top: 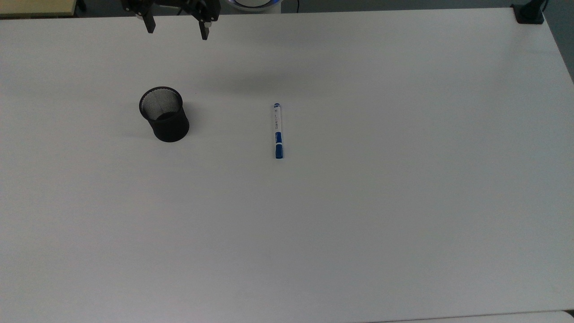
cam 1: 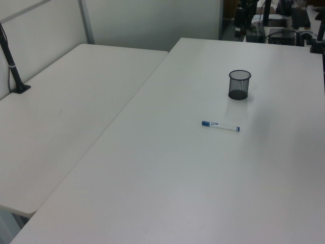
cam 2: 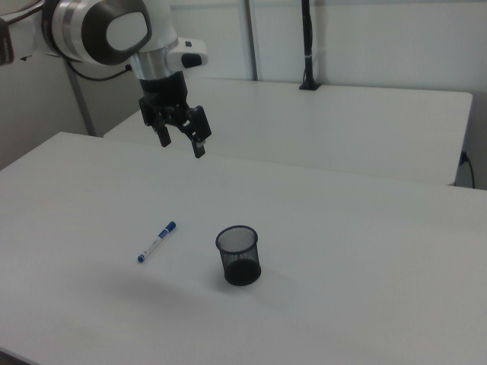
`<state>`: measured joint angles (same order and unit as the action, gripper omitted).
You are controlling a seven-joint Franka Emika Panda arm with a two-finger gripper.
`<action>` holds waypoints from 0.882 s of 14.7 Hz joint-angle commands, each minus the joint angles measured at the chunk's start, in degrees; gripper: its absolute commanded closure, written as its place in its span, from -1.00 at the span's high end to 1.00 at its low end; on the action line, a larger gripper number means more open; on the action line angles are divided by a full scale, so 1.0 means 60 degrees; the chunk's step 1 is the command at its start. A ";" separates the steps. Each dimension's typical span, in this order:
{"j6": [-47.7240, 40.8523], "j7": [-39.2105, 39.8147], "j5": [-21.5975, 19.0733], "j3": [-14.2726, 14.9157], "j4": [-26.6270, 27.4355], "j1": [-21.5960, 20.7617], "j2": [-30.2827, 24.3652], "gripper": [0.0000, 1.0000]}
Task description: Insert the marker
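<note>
1. Hovering high over the white table (top: 358, 224), gripper (top: 178, 28) with jaws spread wide, holding nothing; in the right view gripper (cam 2: 181, 143) hangs well above the tabletop, fingers pointing down.
2. Lying flat on the table, marker (top: 278, 130), well apart from the gripper; blue cap toward the top view's bottom edge, white barrel with small blue label.
3. Seen in the left view as marker (cam 1: 220, 126), just in front of the black mesh cup (cam 1: 239, 85); in the right view marker (cam 2: 157, 242) to the right view's left of the cup.
4. Standing upright, black mesh cup (top: 164, 114) to the top view's left of the marker, near but not touching; nothing sticking out of its rim.
5. Adjoining a second white table (cam 1: 61, 117) at the left view's left, with a partition wall (cam 1: 152, 23) behind.
6. Clamped at the second table's far edge, black post (cam 2: 307, 46) in the right view.
</note>
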<state>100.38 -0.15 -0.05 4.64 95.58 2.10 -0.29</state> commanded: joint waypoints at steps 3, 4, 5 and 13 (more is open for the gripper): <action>0.0101 0.0274 0.0110 -0.0026 0.0198 0.0032 -0.0186 1.00; 0.0101 0.0274 0.0110 -0.0026 0.0198 0.0032 -0.0186 1.00; 0.0115 0.0274 0.0110 -0.0026 0.0198 0.0032 -0.0172 1.00; -0.0090 0.1307 0.0081 -0.0041 0.0359 -0.0012 -0.0099 1.00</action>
<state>100.23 1.87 -0.05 4.63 95.77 2.23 -0.31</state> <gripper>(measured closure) 0.000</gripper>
